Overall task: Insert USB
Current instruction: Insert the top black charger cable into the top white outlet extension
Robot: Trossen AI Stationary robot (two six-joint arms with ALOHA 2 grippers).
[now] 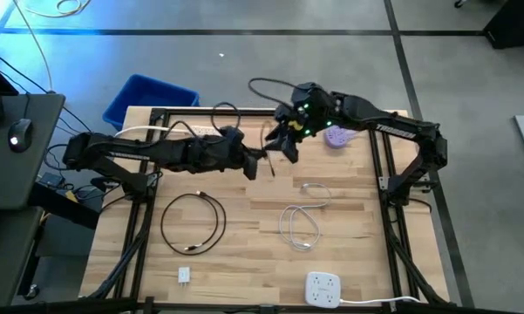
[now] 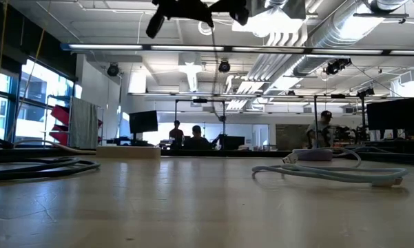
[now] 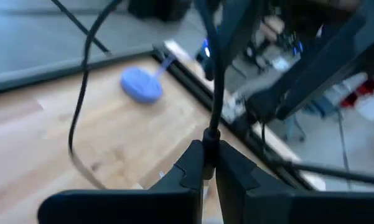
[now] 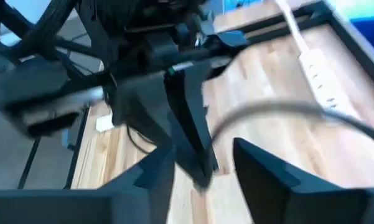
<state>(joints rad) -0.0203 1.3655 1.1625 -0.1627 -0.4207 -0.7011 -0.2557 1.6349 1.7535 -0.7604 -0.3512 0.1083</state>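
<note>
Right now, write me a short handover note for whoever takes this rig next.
Left gripper: shut on the black cable, held in the air above the table's far middle.
Right gripper: open, close beside the left gripper; whether it touches the cable is unclear.
On the table: a coiled black cable, white cable, small white adapter, white power strip at the near edge.
Done: cable picked up.
Left: insert the USB; no plug is seated yet.
</note>
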